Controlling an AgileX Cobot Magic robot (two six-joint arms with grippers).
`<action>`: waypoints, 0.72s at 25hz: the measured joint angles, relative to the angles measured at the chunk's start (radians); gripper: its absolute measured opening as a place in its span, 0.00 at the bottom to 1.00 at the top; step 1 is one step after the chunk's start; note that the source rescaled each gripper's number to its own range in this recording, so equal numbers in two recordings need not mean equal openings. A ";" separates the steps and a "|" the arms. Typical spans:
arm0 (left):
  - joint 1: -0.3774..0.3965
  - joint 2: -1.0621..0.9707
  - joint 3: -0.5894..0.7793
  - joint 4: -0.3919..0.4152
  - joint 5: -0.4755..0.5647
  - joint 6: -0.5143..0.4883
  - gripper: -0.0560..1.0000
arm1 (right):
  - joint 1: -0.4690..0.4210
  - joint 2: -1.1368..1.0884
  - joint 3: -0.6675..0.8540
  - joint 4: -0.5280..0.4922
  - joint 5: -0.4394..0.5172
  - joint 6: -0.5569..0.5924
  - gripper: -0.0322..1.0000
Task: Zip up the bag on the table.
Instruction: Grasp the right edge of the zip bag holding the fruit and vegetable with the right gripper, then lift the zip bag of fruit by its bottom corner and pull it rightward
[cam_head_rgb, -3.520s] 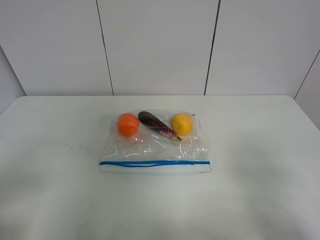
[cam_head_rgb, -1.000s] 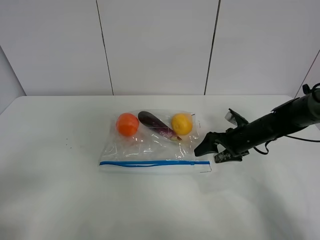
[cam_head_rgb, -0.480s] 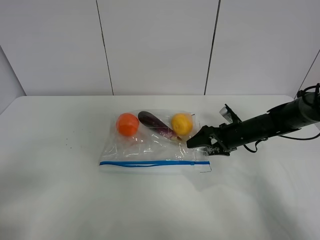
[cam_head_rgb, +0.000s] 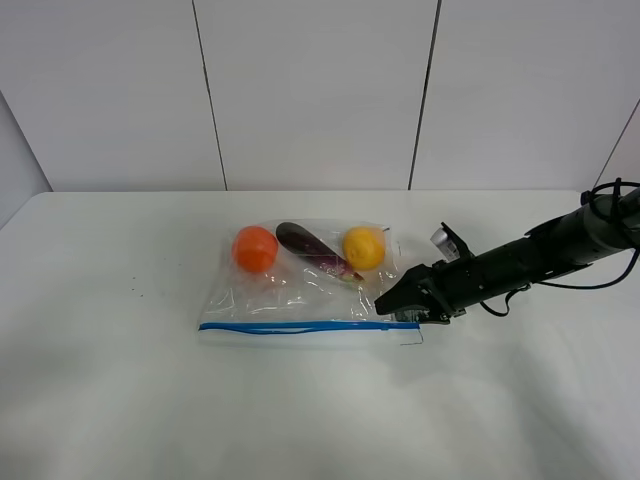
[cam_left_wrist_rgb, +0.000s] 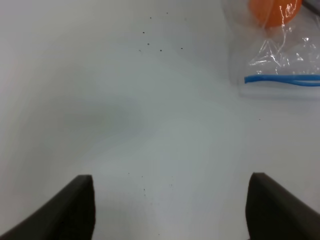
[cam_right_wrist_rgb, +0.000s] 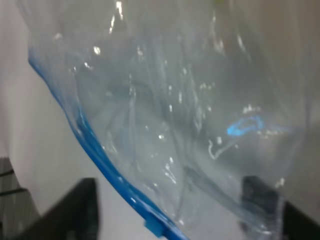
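Observation:
The clear bag (cam_head_rgb: 305, 285) lies mid-table with an orange (cam_head_rgb: 255, 248), a purple eggplant (cam_head_rgb: 315, 252) and a yellow fruit (cam_head_rgb: 364, 248) inside. Its blue zipper strip (cam_head_rgb: 300, 326) runs along the near edge. My right gripper (cam_head_rgb: 392, 302) is open at the bag's right end, just above the strip's end. In the right wrist view the crinkly plastic (cam_right_wrist_rgb: 175, 115) and blue strip (cam_right_wrist_rgb: 90, 150) lie between the spread fingers (cam_right_wrist_rgb: 75, 210). My left gripper (cam_left_wrist_rgb: 170, 205) is open and empty over bare table (cam_left_wrist_rgb: 125, 100), away from the bag's left corner (cam_left_wrist_rgb: 280, 65).
The white table (cam_head_rgb: 120, 400) stretches wide on all sides of the bag. A panelled white wall (cam_head_rgb: 310, 90) stands behind its far edge. The right arm (cam_head_rgb: 540, 255) lies low across the table's right side. Small dark specks (cam_left_wrist_rgb: 160, 47) dot the table left of the bag.
The right arm came in from the right and moved left and down until its gripper reached the bag's right end. The bag has not moved.

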 joint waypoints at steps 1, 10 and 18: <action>0.000 0.000 0.000 0.000 0.000 0.000 0.91 | 0.000 0.000 0.000 -0.001 0.001 0.001 0.55; 0.000 0.000 0.000 0.000 0.000 0.000 0.91 | 0.000 0.000 0.000 -0.004 0.004 0.002 0.16; 0.000 0.000 0.000 0.000 0.000 0.000 0.91 | 0.000 0.000 0.000 -0.004 0.029 0.002 0.03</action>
